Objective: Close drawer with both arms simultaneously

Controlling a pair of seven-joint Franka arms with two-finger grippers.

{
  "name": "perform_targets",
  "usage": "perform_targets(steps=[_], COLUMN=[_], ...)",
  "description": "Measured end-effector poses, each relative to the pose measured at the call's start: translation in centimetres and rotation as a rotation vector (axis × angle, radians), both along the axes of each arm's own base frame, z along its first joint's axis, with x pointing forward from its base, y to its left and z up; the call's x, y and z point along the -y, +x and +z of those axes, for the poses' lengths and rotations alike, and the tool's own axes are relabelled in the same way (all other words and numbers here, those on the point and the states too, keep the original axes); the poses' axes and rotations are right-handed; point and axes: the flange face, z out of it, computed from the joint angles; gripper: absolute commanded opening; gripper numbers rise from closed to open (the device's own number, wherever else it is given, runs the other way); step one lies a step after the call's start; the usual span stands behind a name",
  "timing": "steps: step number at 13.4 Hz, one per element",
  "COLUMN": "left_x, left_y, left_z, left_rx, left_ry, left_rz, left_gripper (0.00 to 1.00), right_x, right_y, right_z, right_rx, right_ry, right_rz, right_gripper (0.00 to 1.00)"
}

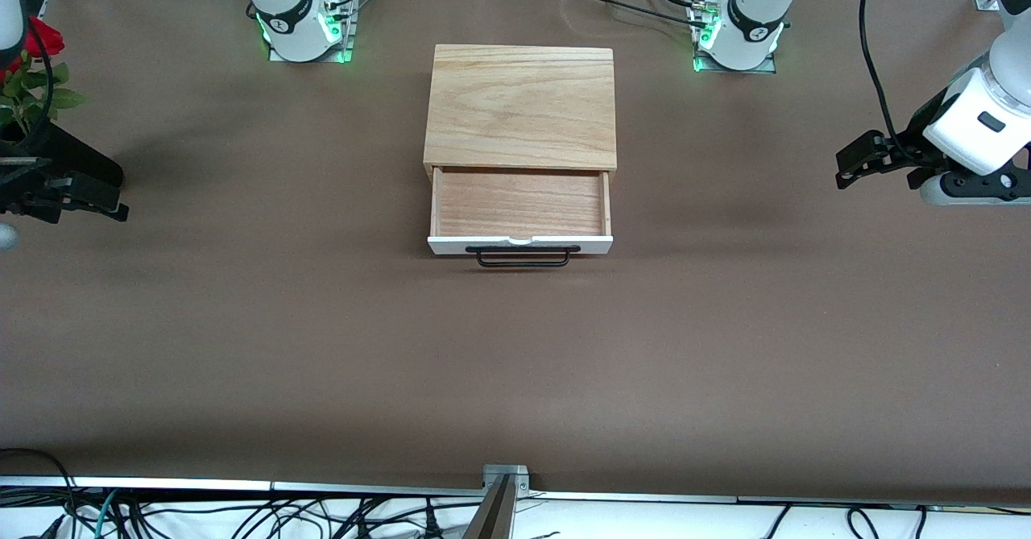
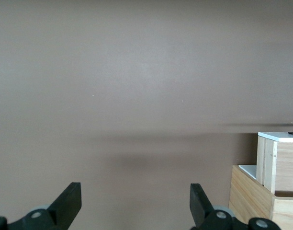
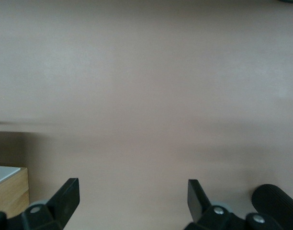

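The light-wood box (image 1: pixel 522 104) stands at the table's middle. Its drawer (image 1: pixel 519 205) is pulled out toward the front camera and is empty, with its white front panel (image 1: pixel 451 243) and black wire handle (image 1: pixel 522 259) at the near edge. My left gripper (image 1: pixel 852 160) is open, high over the table at the left arm's end and apart from the drawer. It is open in the left wrist view (image 2: pixel 135 201), where the drawer's corner (image 2: pixel 283 160) shows at the edge. My right gripper (image 1: pixel 113 201) is open at the right arm's end. It is open in the right wrist view (image 3: pixel 133 199).
A red rose with green leaves (image 1: pixel 36 47) is at the right arm's end of the table. The brown table cover (image 1: pixel 515 362) stretches wide around the box. A black ribbed cylinder (image 3: pixel 278 203) shows at the edge of the right wrist view. Cables lie along the near table edge.
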Motion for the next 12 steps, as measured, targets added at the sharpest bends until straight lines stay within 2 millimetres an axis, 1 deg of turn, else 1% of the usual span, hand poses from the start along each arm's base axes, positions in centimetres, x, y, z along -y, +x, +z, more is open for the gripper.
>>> perform_targets(steps=[1, 2, 4, 5, 7, 8, 10, 11, 12], left_x=[0.0, 0.0, 0.5, 1.1, 3.3, 4.5, 7.4, 8.5, 9.2], left_y=[0.0, 0.0, 0.0, 0.2, 0.7, 0.8, 1.1, 1.6, 2.6], left_z=[0.0, 0.0, -0.3, -1.0, -2.7, -3.5, -5.5, -7.1, -8.8], left_rx=[0.000, 0.000, -0.008, -0.024, -0.055, -0.069, -0.113, -0.136, -0.138], left_ry=[0.000, 0.000, -0.011, -0.021, -0.029, -0.039, -0.106, -0.137, -0.159], left_rz=[0.000, 0.000, -0.008, -0.016, -0.048, -0.065, -0.094, -0.099, -0.096], left_gripper=[1.00, 1.00, 1.00, 1.00, 1.00, 1.00, 1.00, 1.00, 1.00], right_x=[-1.3, -3.2, -8.3, -11.3, -17.1, -19.2, -21.8, -22.8, -23.9], right_y=[0.5, 1.0, 2.3, 3.0, 3.8, 4.0, 4.6, 4.8, 5.0], right_z=[-1.0, -2.4, -6.3, -8.6, -12.9, -14.9, -17.9, -18.9, -19.6], right_rx=[-0.010, -0.024, -0.052, -0.055, -0.050, -0.050, -0.038, -0.021, 0.001], right_ry=[0.001, 0.000, -0.005, -0.008, 0.019, 0.052, 0.116, 0.136, 0.152], right_rz=[0.020, 0.049, 0.120, 0.158, 0.212, 0.222, 0.219, 0.218, 0.216], right_gripper=[1.00, 1.00, 1.00, 1.00, 1.00, 1.00, 1.00, 1.00, 1.00])
